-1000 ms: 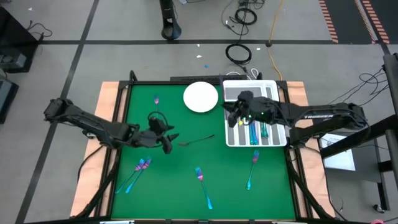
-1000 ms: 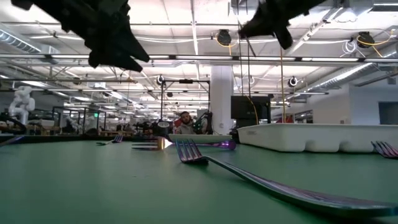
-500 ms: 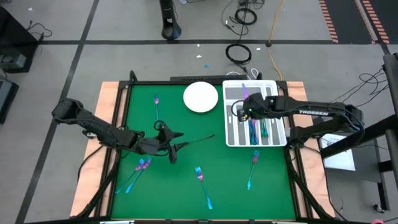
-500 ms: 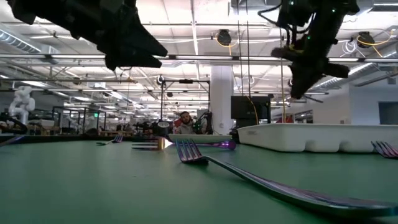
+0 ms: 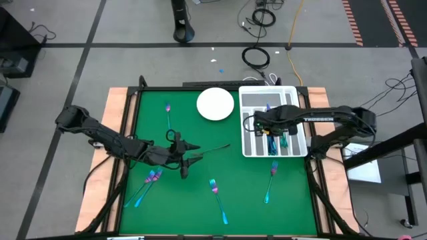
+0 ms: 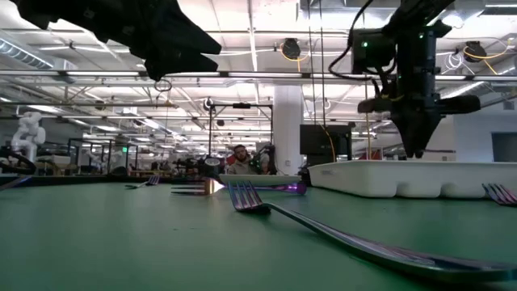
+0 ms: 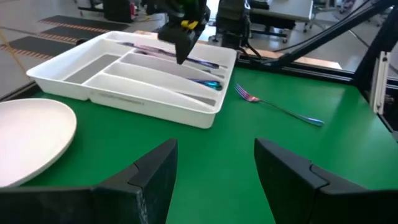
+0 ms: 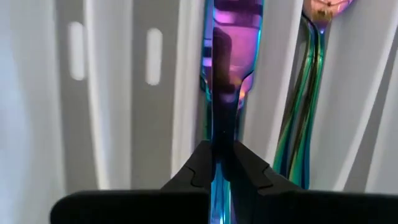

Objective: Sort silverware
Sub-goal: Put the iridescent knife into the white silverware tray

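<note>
I see my right gripper [image 8: 219,163] down inside the white tray [image 5: 297,148], clamped on an iridescent knife [image 8: 225,74] lying in a middle slot. My left gripper [image 7: 214,163] hangs with fingers spread over the green mat, well left of the tray, just beside a dark utensil [image 5: 212,150].

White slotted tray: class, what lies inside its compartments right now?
The tray holds iridescent silverware in its middle slots; the right gripper pinches one piece there. The arm covers part of them.
</note>
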Controlling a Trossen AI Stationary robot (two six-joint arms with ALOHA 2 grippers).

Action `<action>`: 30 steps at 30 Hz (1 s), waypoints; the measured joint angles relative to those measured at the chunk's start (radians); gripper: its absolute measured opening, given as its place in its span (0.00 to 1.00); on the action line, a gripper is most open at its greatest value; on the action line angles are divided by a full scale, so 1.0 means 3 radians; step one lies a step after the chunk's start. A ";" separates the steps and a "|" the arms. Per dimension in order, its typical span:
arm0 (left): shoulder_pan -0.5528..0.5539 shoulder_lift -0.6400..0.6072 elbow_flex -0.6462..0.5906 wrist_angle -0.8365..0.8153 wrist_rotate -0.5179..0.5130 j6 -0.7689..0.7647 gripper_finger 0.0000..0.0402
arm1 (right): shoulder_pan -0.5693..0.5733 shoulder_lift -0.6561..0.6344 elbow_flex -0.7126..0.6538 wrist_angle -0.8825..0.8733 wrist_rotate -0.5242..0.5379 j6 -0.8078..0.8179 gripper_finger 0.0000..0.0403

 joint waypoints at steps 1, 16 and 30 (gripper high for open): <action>-0.0001 0.0000 0.0000 0.0000 0.0012 0.0000 0.53 | 0.0000 0.0054 0.0000 -0.0003 -0.0002 0.0000 0.02; -0.0065 0.0000 0.0000 0.0048 0.0130 0.0058 0.53 | -0.0001 0.0407 0.0000 -0.0050 -0.0090 -0.0103 0.05; -0.0065 0.0000 0.0000 0.0135 0.0130 0.0061 0.53 | -0.0001 0.0404 0.0000 -0.0158 0.0004 -0.0206 0.40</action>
